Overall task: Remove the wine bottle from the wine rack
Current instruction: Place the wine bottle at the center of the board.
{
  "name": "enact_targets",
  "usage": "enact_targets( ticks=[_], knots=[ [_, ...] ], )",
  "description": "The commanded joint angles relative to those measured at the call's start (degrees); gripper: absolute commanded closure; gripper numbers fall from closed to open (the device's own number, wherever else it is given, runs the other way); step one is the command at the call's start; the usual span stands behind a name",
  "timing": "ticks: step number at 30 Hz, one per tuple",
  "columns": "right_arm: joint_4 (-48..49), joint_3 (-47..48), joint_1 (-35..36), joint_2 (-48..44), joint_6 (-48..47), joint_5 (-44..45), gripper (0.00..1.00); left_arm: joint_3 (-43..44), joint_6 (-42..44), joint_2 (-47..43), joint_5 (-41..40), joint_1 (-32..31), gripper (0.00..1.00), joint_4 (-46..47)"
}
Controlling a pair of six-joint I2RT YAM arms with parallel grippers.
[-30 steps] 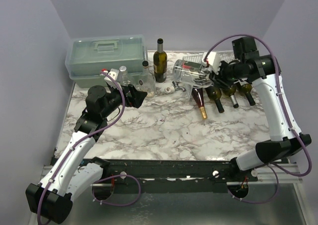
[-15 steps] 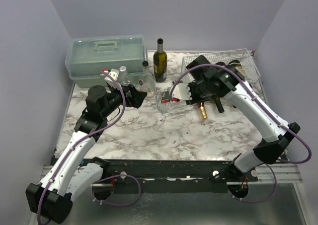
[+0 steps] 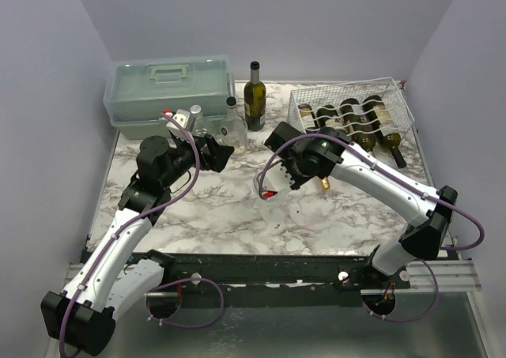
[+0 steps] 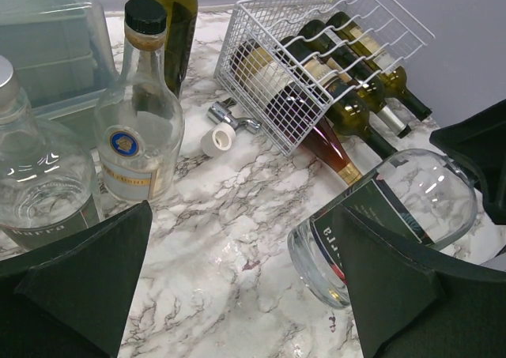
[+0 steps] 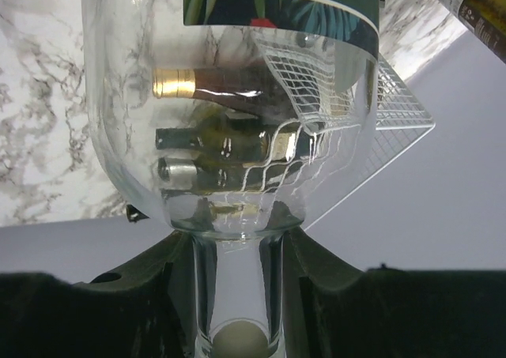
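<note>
The white wire wine rack (image 3: pixel 393 97) stands at the back right and holds several dark bottles (image 3: pixel 365 126) lying in its cradles. It also shows in the left wrist view (image 4: pixel 261 77). My right gripper (image 3: pixel 294 171) is shut on the neck of a clear glass wine bottle (image 3: pixel 271 187) with a dark green label. It holds the bottle out of the rack, tilted, with its base low over the marble mid-table. I cannot tell whether the base touches the marble. The bottle also shows in the left wrist view (image 4: pixel 431 192) and the right wrist view (image 5: pixel 229 97). My left gripper (image 3: pixel 218 152) is open and empty to the bottle's left.
A pale green toolbox (image 3: pixel 170 85) stands at the back left. Two clear bottles (image 3: pixel 232 125) stand in front of it. A dark upright bottle (image 3: pixel 254 97) stands beside them. A white cap and a metal stopper (image 4: pixel 221 133) lie near the rack. A gold-capped bottle (image 4: pixel 336 152) sticks out of the rack.
My right arm has swung from the rack leftward and toward the near edge, carrying the clear bottle out and lowering it to mid-table. The left arm has not moved.
</note>
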Motion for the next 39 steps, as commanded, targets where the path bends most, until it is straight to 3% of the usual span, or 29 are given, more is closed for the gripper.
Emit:
enact_targets(
  ticks=[1,19,39],
  knots=[
    [6.61,-0.99,1.82,-0.4,-3.29,9.5,1.0,-0.63,0.78,-0.74,-0.8,0.23,0.01,-0.38],
    [12.42,-9.79,5.08,-0.44,-13.8,19.32,0.99,-0.63,0.85,-1.0,-0.87,0.25,0.01,-0.36],
    [11.35,-13.16,7.19,1.2,-16.67,23.25,0.91,-0.63,0.96,-1.44,-0.84,0.24,0.01,-0.38]
  ],
)
